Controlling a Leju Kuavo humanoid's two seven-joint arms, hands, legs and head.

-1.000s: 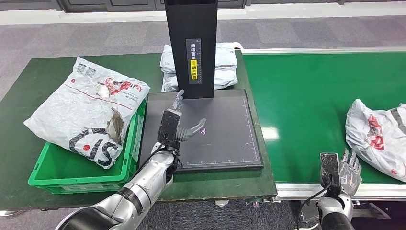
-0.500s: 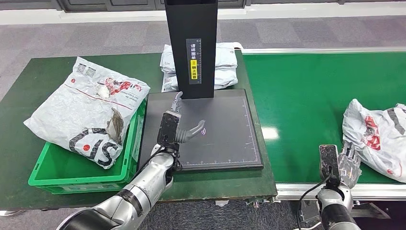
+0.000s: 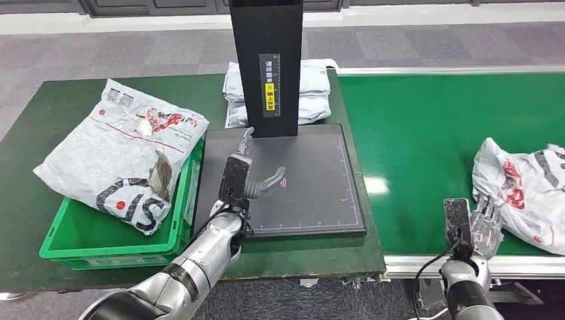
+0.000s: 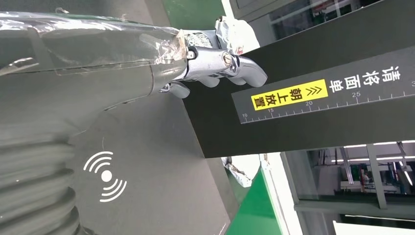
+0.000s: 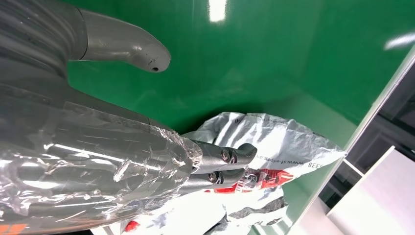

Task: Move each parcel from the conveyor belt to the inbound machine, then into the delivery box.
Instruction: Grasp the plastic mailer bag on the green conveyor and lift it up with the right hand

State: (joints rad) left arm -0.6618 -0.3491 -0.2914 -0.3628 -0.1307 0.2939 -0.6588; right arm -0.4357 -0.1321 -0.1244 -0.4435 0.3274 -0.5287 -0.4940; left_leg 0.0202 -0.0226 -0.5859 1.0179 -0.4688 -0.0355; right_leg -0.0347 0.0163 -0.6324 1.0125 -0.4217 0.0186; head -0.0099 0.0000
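Note:
A crumpled white parcel [image 3: 523,197] with red and black print lies on the green conveyor belt [image 3: 426,133] at the far right. My right hand [image 3: 483,227] stands open at the belt's front edge, just beside the parcel's near corner. In the right wrist view its fingers [image 5: 222,164] reach towards the parcel [image 5: 279,147], and I cannot tell whether they touch. My left hand [image 3: 248,175] hovers open over the black platform [image 3: 320,193] of the inbound machine, holding nothing. A large white parcel [image 3: 123,157] lies across the green delivery box [image 3: 93,240] at the left.
The machine's black tower [image 3: 266,60] rises at the back of the platform, right in front of my left hand's fingers [image 4: 220,66]. Several white parcels [image 3: 313,90] are stacked behind the tower. The belt's metal rail [image 3: 413,265] runs along the front.
The parcel on the belt has slid left, closer to my right hand. The right hand has kept about the same height. My left hand has stayed over the platform.

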